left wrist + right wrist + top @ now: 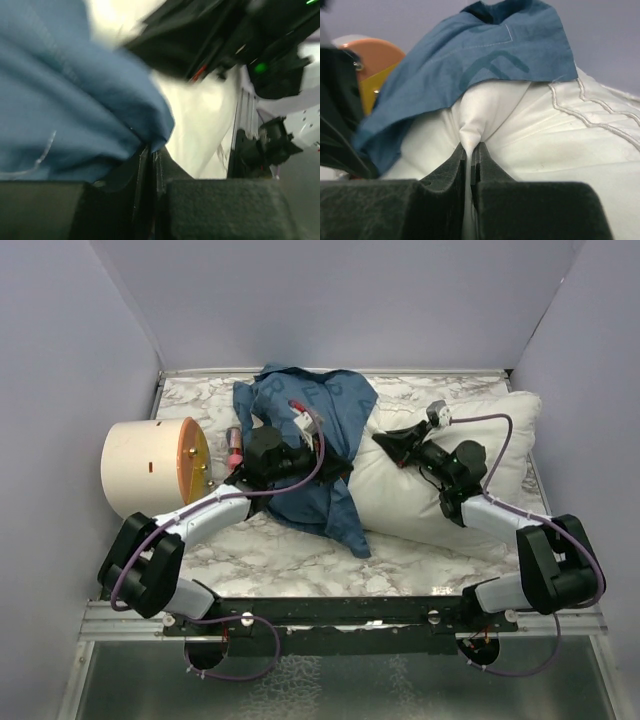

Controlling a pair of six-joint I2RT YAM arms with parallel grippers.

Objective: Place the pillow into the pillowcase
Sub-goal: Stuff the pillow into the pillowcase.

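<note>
Pillow [395,495] centre frame; my right gripper [471,149] pinches its cover, left gripper [150,152] pinches pillowcase [335,405]. Risk: thin pinch slips when I pull.

**Both arms reaching in, both grippers pinched tight**

The left arm [215,508] folds at its elbow by the near left corner, then runs forward and inward with the wrist held well above the table. The left gripper [150,159] has its fingers pressed together, with a bit of the blue pillowcase [60,100] nipped between them. The right arm [495,510] mirrors it, elbow at the near right and forearm angling inward. The right gripper [470,152] is clamped too, with a fold of the white pillow [545,140] caught between its fingers.
</note>
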